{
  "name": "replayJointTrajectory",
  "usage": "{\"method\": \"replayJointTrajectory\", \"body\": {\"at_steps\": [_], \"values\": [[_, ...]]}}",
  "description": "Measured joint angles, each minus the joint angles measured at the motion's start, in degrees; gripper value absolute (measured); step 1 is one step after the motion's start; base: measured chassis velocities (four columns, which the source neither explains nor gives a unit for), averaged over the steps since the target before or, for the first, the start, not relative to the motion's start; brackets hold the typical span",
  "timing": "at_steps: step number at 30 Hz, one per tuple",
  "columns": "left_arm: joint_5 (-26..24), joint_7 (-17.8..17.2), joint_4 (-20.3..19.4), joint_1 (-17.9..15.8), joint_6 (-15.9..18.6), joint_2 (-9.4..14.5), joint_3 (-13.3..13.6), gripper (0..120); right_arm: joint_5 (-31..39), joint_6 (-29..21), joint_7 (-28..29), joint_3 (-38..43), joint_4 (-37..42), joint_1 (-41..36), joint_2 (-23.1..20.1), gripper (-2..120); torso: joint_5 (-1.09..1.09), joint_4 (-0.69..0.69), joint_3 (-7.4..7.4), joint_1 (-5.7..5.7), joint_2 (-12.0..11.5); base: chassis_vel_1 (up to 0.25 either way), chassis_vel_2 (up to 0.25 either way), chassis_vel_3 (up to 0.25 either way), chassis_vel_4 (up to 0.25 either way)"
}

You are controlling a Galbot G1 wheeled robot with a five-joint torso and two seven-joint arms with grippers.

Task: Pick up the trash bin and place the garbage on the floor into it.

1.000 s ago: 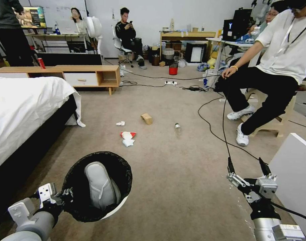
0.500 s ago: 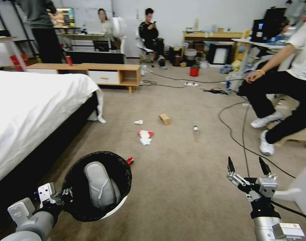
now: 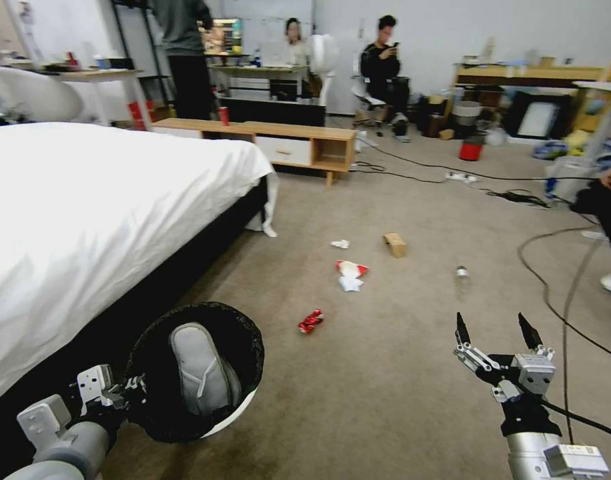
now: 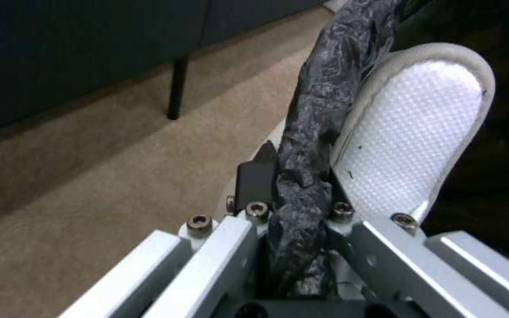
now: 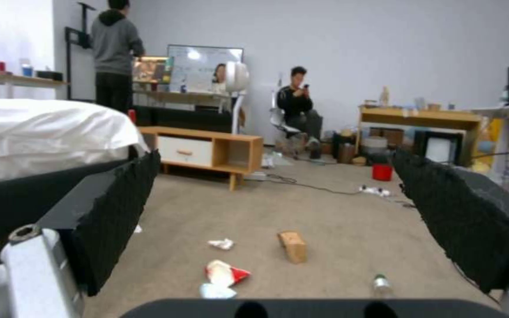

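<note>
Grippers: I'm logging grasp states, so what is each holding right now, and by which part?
The left gripper is clamped on the bag-covered rim of the round white plastic trash bin. The right gripper is open, holding nothing.

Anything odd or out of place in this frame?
Yes: a white slipper sits inside the trash bin that the left gripper holds by its bagged rim. Litter lies scattered on the carpet: a crushed red can, a wrapper, tissues, a paper bag, a small bottle.
</note>
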Motion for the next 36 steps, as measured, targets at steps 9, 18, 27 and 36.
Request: {"method": "replayJointTrajectory", "body": {"at_steps": [9, 18, 27, 36], "values": [[0.75, -0.07, 0.99, 0.23, 0.0, 0.5, 0.91, 2, -0.02, 0.01, 0.1, 0.1, -0.23, 0.32, 0.16, 100, 0.0, -0.03, 0.0, 0.0, 0.0, 0.005, 0.007, 0.006, 0.005], [-0.36, -0.05, 1.74, 2.32, -0.01, 4.4, 2.62, 2, 0.07, -0.36, 0.25, 0.33, 0.09, 0.35, -0.2, 100, 0.0, -0.03, 0.0, 0.0, 0.0, 0.0, 0.0, 0.0, 0.0], [-5.95, -1.85, 1.47, 4.09, -0.01, 9.44, 3.25, 2, 0.59, -0.77, 0.66, 0.87, 0.35, 0.34, -1.27, 100, 0.0, -0.03, 0.0, 0.0, 0.0, 0.0, 0.0, 0.0, 0.0], [-11.72, -4.35, -0.58, 4.9, -0.02, 11.85, 2.85, 2, 0.94, -1.01, 0.84, 0.95, 0.43, 0.58, -1.64, 100, 0.0, -0.03, 0.0, 0.0, 0.0, 0.0, 0.0, 0.0, 0.0]]}}
